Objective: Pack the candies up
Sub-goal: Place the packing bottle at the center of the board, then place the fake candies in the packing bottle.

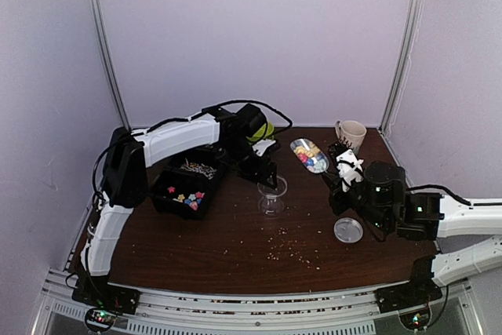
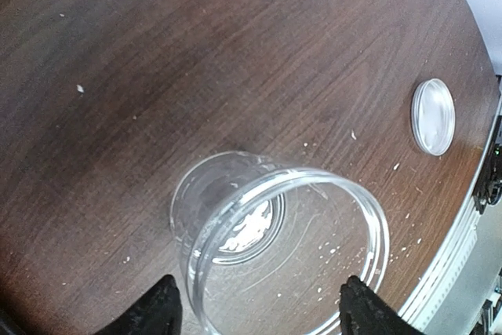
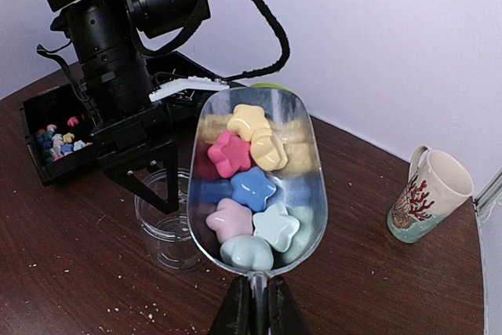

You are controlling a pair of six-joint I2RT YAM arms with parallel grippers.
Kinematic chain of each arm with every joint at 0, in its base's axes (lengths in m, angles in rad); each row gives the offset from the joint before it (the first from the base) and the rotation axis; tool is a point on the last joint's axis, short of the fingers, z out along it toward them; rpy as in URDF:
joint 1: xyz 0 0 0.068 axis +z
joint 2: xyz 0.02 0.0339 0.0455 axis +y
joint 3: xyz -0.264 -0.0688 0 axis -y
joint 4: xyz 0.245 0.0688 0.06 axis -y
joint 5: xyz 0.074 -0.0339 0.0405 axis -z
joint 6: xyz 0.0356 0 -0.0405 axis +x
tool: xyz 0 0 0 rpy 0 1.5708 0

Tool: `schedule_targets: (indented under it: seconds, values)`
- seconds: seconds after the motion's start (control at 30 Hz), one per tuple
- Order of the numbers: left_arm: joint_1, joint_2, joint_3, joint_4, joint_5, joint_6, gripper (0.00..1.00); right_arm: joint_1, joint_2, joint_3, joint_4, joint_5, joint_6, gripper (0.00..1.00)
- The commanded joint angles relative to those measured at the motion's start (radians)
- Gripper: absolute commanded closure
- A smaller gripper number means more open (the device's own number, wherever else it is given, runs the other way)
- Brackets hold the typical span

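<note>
Wood table: dark brown, crumbs scattered, pale walls around
Mug: parked far right corner
Lid: laid flat, front right
Left gripper: spread around clear jar
Right gripper: clamped on scoop, candies piled inside

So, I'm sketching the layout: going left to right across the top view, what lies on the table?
Left to right: black box with candies → clear cup → scoop → mug.

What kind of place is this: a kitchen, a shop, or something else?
Probably a robot test booth, not a kitchen. Plain pale walls enclose one table, a left arm and a right arm are mounted at its near edge, and the props look staged: a scoop of candies, a mug.
</note>
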Motion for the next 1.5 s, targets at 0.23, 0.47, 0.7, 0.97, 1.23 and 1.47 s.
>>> schedule_targets:
  seconds: [0.23,0.47,0.7,0.97,1.23,1.47]
  values:
    - [0.114,-0.258,-0.154,0.043,-0.143,0.008,0.16,0.011,-0.010,0.109,-0.158,-0.027,0.000,1.00]
    - [0.204,-0.473,-0.407,0.087,-0.210,0.043,0.02,0.043,0.076,0.243,-0.333,-0.044,0.012,1.00]
    - [0.293,-0.652,-0.638,0.157,-0.290,0.053,0.02,0.065,0.146,0.308,-0.422,-0.084,0.032,1.00]
    - [0.331,-0.787,-0.835,0.248,-0.397,0.006,0.02,0.068,0.268,0.395,-0.515,-0.094,0.063,1.00]
    - [0.333,-0.793,-0.878,0.289,-0.427,0.012,0.02,0.068,0.379,0.490,-0.629,-0.072,0.085,1.00]
    - [0.333,-0.801,-0.876,0.291,-0.434,0.010,0.02,0.060,0.446,0.537,-0.689,-0.061,0.095,1.00]
